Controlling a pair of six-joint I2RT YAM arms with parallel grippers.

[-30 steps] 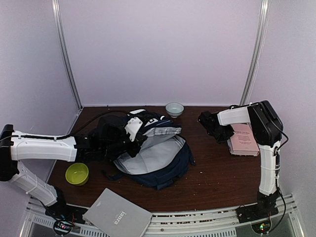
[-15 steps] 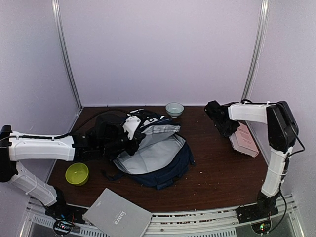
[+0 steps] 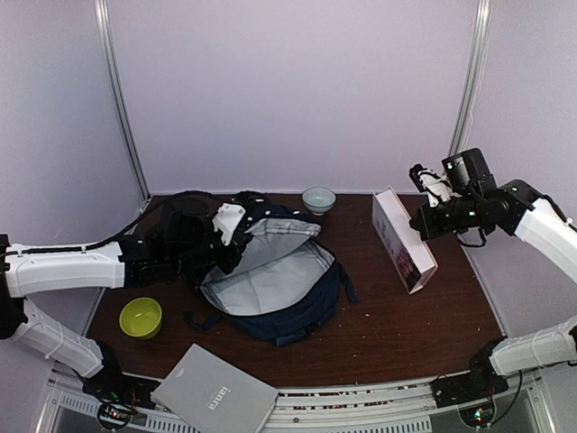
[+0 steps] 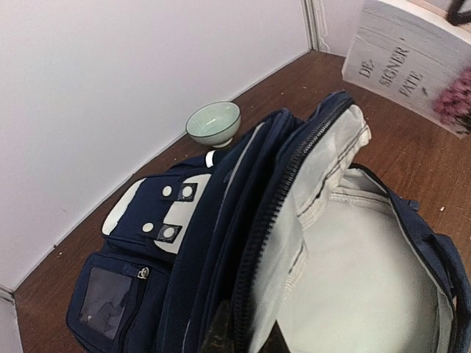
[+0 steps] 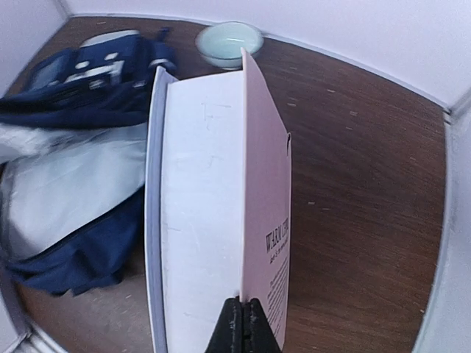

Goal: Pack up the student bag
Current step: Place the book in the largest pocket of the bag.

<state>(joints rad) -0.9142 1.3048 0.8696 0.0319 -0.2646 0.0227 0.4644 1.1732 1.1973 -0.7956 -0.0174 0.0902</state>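
Showing only dark tips of left fingers at bottom edge of left wrist view, student bag fabric covering rest. Cropping book at upper right corner there. Blurring small print on book's cover beyond reading.

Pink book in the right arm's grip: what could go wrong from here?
1. The right gripper pinches just one thin edge of the tilted pink book; it may swing, fall open or slip.
2. The student bag is soft, its mouth held open only by the left gripper on the flap; the book's corner could catch the zip edge.
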